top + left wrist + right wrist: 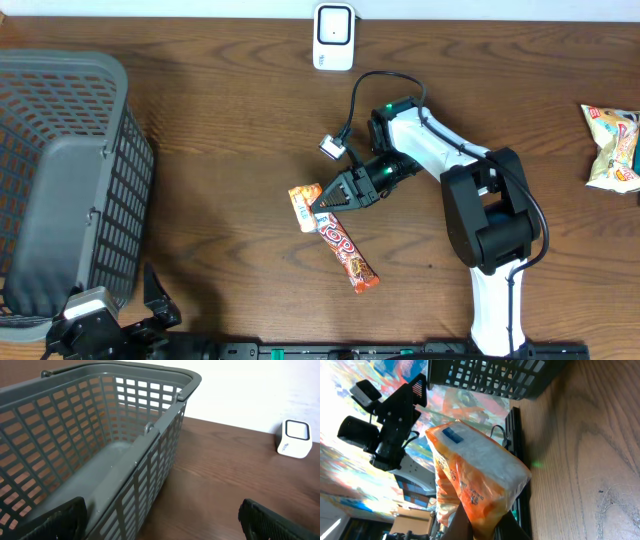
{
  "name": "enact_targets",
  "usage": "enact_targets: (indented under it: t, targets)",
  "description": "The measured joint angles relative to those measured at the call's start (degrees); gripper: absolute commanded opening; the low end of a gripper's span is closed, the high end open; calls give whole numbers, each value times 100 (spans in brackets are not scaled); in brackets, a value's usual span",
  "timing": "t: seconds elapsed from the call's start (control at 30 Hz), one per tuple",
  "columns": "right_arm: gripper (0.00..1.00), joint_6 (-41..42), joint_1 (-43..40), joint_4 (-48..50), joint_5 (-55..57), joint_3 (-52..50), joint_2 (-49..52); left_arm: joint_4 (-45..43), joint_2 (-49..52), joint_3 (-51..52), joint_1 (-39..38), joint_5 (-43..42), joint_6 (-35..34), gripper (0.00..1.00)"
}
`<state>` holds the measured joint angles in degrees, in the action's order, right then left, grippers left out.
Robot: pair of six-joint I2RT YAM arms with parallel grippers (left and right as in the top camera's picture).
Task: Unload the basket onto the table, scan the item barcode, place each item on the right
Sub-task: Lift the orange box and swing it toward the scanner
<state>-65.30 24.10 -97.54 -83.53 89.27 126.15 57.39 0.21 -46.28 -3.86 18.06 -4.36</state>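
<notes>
My right gripper (320, 203) is shut on a small orange and white snack packet (303, 207) near the middle of the table. In the right wrist view the packet (475, 472) sticks out from between the two dark fingers (462, 527), with a small blue mark on its upper face. The white barcode scanner (333, 37) stands at the far edge of the table, well away from the packet. My left gripper (158, 308) stays at the front left, open and holding nothing, its wide-apart fingers (55, 520) beside the basket.
A grey plastic basket (70, 170) fills the left side; its rim (150, 430) looms in the left wrist view. A red-orange candy bar (348, 255) lies on the table just below the right gripper. Another snack bag (612, 147) rests at the right edge.
</notes>
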Motion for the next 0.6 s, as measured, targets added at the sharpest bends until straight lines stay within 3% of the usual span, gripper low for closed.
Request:
enact_targets:
  t: [0.6]
  targets:
    - [1, -597, -205, 0, 153, -2, 0, 0, 0, 0, 0, 0, -2, 98]
